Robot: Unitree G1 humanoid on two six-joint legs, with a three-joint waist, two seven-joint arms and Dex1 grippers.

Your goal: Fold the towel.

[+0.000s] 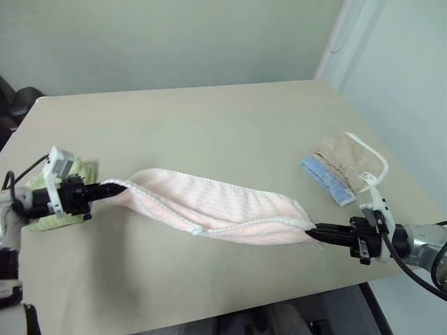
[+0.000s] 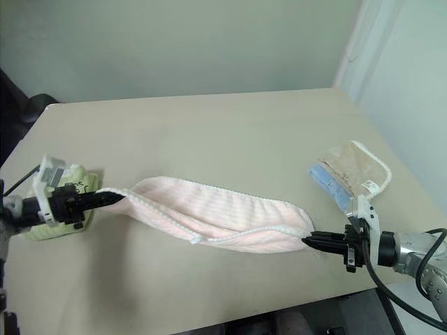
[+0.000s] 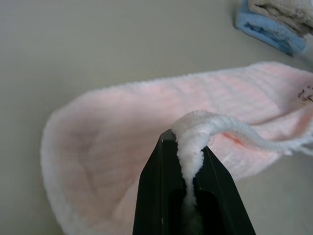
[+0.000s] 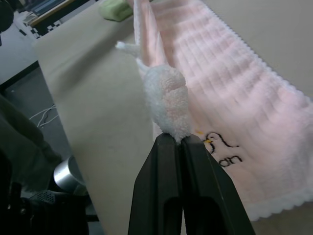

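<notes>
- Both eye views look forward and down over the table (image 1: 230,112) from above its six o'clock edge, sharing the whole tabletop.
- Each wrist view looks closely along its fingers across the towel (image 3: 146,117).

Beige table (image 1: 209,118), pale green wall (image 1: 174,42)

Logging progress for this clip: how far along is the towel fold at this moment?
Done: the towel is lifted but not yet doubled lengthwise, and its white edges run apart, one along the far side and one along the side nearer the robot. In hand: the left gripper and right gripper are each shut on one end, and the towel sags between them onto the table. Left: laying it flat and folding it; no compact fold shows yet.
</notes>
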